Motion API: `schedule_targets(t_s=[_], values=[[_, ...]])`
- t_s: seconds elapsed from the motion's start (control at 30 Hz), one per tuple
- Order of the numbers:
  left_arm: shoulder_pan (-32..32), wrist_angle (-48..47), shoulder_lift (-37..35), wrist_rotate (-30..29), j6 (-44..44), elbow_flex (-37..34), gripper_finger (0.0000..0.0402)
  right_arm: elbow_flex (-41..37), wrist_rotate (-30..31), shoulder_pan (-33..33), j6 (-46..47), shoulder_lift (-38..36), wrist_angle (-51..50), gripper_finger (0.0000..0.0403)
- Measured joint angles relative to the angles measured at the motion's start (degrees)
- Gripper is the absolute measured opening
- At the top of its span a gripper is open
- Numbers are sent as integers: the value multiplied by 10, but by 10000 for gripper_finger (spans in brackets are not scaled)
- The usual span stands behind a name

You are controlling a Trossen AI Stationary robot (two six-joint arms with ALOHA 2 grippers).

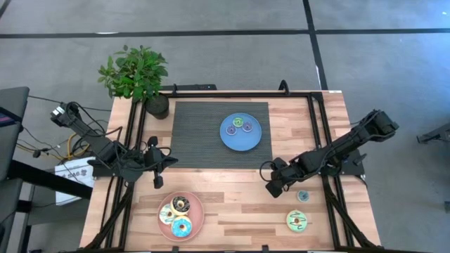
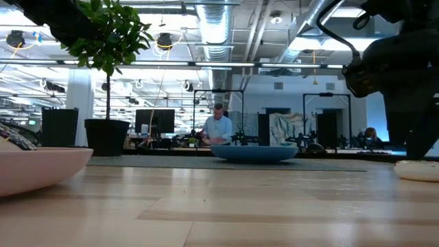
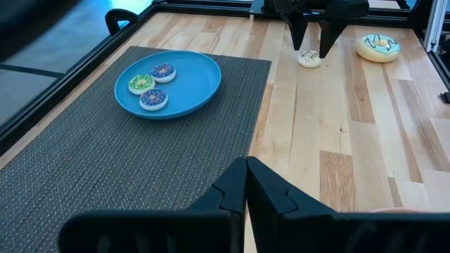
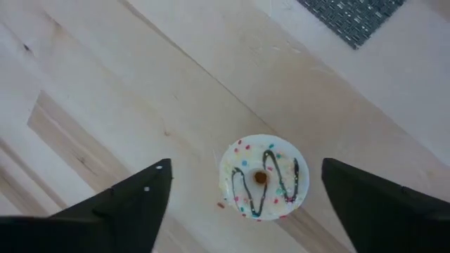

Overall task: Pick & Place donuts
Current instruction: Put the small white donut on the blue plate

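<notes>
My right gripper is open and points down over a small cream donut with dark drizzle, which lies flat on the wood. One finger stands on each side of it, above it. In the left wrist view its fingertips hang just over that donut. In the high view the right gripper hides it. A small teal donut and a large green donut lie nearby. Three small donuts sit on the blue plate. Three large donuts sit on the pink plate. My left gripper is shut at the mat's left edge.
A grey woven mat covers the table's far middle, and its near right corner is close to the cream donut. A potted plant stands at the far left corner. Black frame rails run along both sides. People show in the room beyond.
</notes>
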Motion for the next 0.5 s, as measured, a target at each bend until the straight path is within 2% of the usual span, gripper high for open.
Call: schedule_targets(t_s=[0.07, 0.13, 0.5], values=[[0, 0, 0, 0, 0, 0, 2, 0, -2, 0, 0, 0, 0, 385], [0, 0, 0, 0, 0, 0, 2, 0, -11, 0, 1, 0, 1, 395], [0, 0, 0, 0, 0, 0, 2, 0, -17, 0, 63, 2, 9, 343]])
